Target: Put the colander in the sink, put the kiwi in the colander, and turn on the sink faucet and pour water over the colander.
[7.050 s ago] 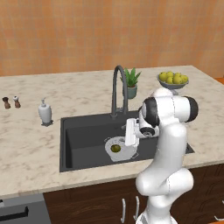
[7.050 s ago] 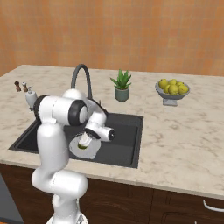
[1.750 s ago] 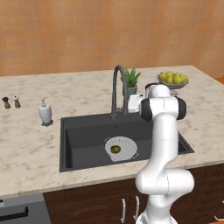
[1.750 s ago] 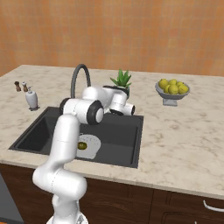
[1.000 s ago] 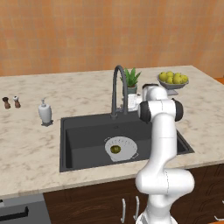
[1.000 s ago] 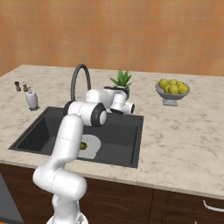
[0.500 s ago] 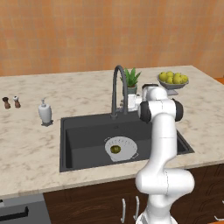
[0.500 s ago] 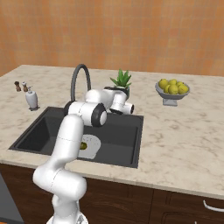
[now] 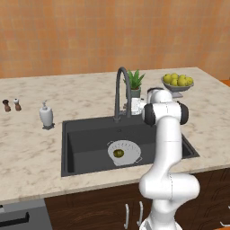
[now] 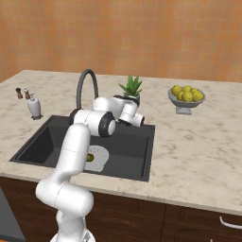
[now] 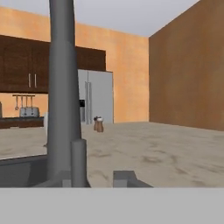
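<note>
This is looking like a home kitchen. A marble counter (image 9: 27, 148) is running across the middle of the left base view, with a dark sink (image 9: 85, 134) and a faucet (image 9: 121, 92) sitting in its centre. A soap bottle (image 9: 46, 115), shakers (image 9: 11, 104), a plant (image 9: 134, 83) and a lemon bowl (image 9: 177, 82) are standing on it. In the hand view, dark cabinets (image 11: 26, 65) are hanging at upper left beside a fridge (image 11: 95, 98). Wooden drawers (image 10: 189, 222) are showing at the bottom of the right base view.
</note>
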